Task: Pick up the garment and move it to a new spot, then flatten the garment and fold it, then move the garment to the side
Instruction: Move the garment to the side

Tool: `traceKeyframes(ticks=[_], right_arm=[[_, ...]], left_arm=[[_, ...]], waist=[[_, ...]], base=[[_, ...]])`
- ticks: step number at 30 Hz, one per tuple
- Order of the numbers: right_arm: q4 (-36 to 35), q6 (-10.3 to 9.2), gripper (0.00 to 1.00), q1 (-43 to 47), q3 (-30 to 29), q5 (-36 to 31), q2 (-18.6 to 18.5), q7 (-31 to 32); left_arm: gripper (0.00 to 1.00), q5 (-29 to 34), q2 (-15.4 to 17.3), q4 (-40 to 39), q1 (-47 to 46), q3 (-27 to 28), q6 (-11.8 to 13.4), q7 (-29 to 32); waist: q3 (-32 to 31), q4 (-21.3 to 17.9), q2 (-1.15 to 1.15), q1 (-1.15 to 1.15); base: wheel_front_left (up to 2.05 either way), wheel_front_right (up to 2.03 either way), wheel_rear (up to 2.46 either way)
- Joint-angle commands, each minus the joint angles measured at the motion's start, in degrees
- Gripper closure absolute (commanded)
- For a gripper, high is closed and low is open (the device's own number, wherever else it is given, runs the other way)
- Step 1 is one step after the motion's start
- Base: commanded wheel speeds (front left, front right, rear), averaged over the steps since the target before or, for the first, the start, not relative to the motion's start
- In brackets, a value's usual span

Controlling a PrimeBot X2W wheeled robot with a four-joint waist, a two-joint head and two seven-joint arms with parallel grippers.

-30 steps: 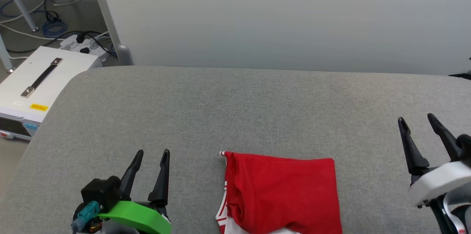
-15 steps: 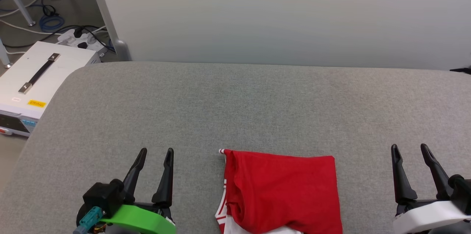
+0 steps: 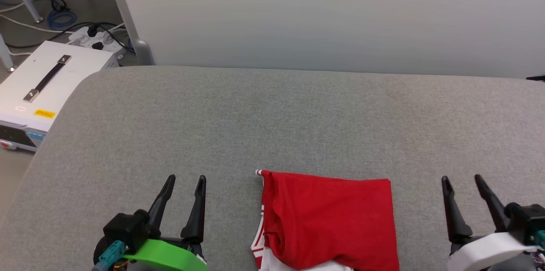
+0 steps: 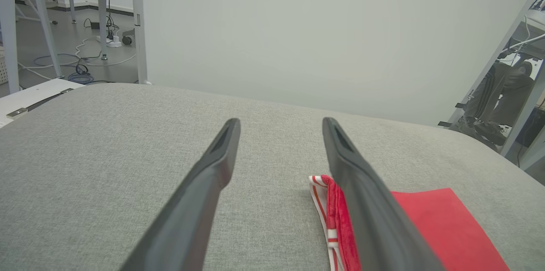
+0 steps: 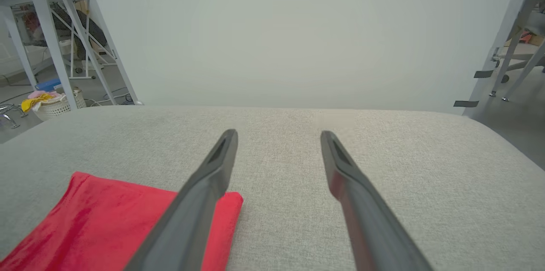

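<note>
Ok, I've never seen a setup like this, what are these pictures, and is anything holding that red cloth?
These come from three cameras on a wheeled robot with two arms. The picture showing both arms is from its head, looking down at a grey fabric-covered surface. The black prongs at the bottom are its left end effector and right end effector, each with two long dark fingers, both open and holding nothing. The other two pictures are from a camera on each wrist, looking along that arm's fingers. Between the arms lies the garment, a folded red shirt with white and striped trim; neither arm touches it. The white box with a black handle stands beside the surface, on the left.
</note>
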Motion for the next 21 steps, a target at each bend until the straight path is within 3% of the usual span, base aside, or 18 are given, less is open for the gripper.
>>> traceKeyframes(ticks=[1, 6, 12, 16, 21], right_arm=[[0.41, -0.04, 0.00, -0.64, 1.41, 0.64, -0.61, 2.70], [1.07, -0.04, 0.00, -2.35, 5.19, 2.52, -2.51, 16.43], [2.89, -0.04, 0.00, -5.18, 6.25, 4.55, -2.05, 33.23], [5.04, -0.04, 0.00, -6.78, 4.58, 4.47, -0.08, 40.63], [7.93, -0.04, 0.00, -8.62, 2.99, 4.56, 2.11, 44.74]], left_arm=[[0.00, 0.58, -0.33, 0.22, -0.08, -0.15, -0.19, -0.34], [0.00, 0.28, -0.10, 0.42, -1.00, -1.07, -0.21, -0.34], [0.00, 0.01, 0.36, 1.09, -2.35, -2.51, -0.22, -0.34], [0.00, -0.15, 0.54, 1.50, -3.21, -3.16, -0.22, -0.34], [0.00, -0.28, 0.73, 1.83, -4.31, -3.73, -0.22, -0.34]], waist=[[0.48, 0.42, 0.00, 0.00], [2.00, 1.49, 0.00, 0.00], [4.07, 3.16, 0.00, 0.00], [5.27, 4.35, 0.00, 0.00], [6.53, 5.48, 0.00, 0.00]], base=[[0.00, 0.00, 0.00], [0.00, 0.00, 0.00], [0.00, 0.00, 0.00], [0.00, 0.00, 0.00], [0.00, 0.00, 0.00]])
